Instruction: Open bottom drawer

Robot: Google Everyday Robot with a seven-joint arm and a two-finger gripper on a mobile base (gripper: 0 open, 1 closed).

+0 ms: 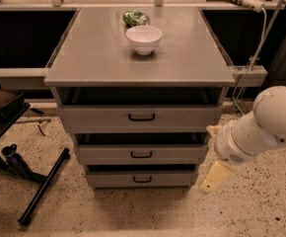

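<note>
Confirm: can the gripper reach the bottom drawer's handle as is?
Probably yes. The gripper hangs just beside the bottom drawer, about level with its handle; nothing stands before the drawer front, though it must swing round to face it.

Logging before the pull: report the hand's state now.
Hand: open; nothing visibly held; hangs just right of the bottom drawer.

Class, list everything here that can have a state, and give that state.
bottom drawer: shut, handle untouched.
middle drawer: shut.
top drawer: shut.
white bowl: upright, empty.
green can: on its side behind the bowl.
gripper: low, right of the bottom drawer, off its handle.
</note>
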